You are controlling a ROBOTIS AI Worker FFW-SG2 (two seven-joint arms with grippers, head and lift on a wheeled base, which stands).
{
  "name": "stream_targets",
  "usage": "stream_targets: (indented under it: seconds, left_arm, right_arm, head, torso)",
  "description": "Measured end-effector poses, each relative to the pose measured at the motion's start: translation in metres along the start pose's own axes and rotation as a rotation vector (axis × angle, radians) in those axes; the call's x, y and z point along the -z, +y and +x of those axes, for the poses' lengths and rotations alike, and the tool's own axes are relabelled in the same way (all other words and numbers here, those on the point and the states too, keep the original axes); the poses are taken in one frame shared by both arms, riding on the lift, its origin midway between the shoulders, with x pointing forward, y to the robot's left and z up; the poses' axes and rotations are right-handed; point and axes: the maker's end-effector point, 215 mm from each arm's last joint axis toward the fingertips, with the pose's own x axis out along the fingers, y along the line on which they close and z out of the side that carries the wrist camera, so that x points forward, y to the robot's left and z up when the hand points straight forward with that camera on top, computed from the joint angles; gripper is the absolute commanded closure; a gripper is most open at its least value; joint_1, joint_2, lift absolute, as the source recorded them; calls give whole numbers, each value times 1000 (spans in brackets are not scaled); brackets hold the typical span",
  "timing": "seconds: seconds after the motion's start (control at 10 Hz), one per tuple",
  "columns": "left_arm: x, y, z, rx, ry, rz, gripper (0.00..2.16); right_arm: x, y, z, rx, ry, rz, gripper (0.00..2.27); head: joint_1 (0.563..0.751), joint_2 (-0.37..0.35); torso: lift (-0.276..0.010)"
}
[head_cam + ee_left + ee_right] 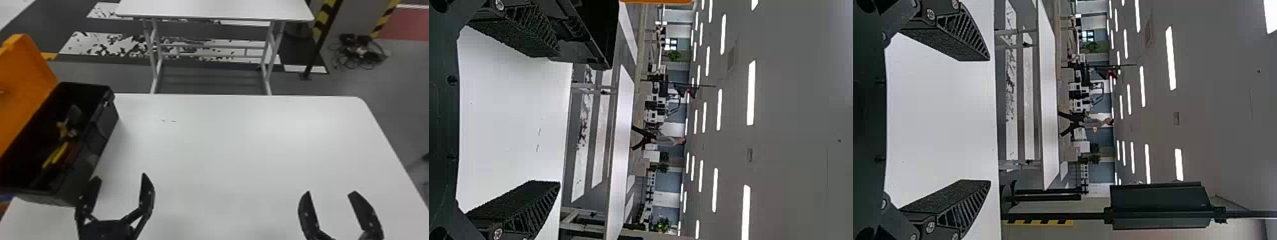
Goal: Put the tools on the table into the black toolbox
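Over the counter point(239, 143): my left pincer point(121, 177) and right pincer point(330, 192) were spread.
Black toolbox point(102, 127): stood open at the counter's left, holding tools point(57, 154).

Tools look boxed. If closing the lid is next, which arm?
Left, I'd say. The left gripper is open near the toolbox, whose raised lid is at far left. The right gripper, also open, is well across the table, likely an awkward reach.
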Motion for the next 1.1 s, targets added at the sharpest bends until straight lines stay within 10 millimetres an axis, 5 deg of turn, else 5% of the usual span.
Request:
stream_targets:
  seconds: [1.1]
  left_arm:
    - [7,-11,6,29,9,-6,83]
  right_arm:
    - [12,2,4,3,30,-2,147]
  head:
    - [695,-49]
  torso:
    - [-75]
